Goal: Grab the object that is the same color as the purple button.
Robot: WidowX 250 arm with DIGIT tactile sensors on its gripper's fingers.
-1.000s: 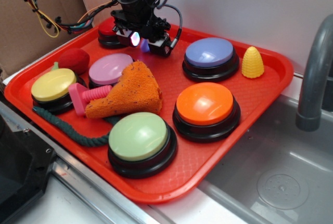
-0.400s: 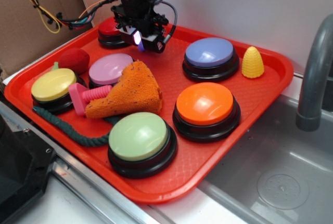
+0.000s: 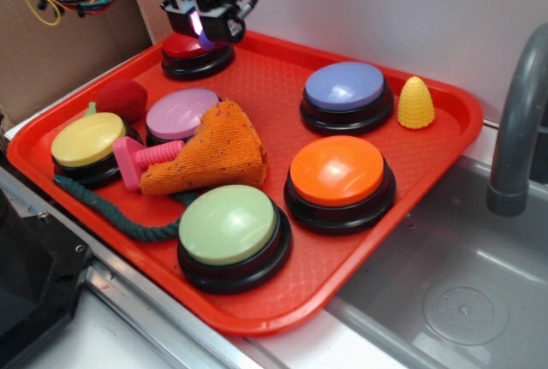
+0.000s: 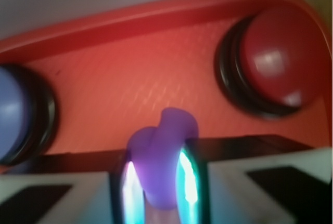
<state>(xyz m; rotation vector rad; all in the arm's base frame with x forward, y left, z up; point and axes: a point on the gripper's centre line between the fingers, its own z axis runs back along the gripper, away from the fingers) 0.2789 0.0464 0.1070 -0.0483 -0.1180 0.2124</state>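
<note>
Wrist view: claw (image 4: pixel 158 182) pinches purple toy piece (image 4: pixel 165 151), long axis pointing outward.

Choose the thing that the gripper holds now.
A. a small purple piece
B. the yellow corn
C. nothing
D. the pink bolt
A: the wrist view shows the purple piece pinched between the fingers of the gripper, and the exterior view shows a purple spot in the gripper above the red button, while the pink bolt and the corn lie on the tray.
</note>
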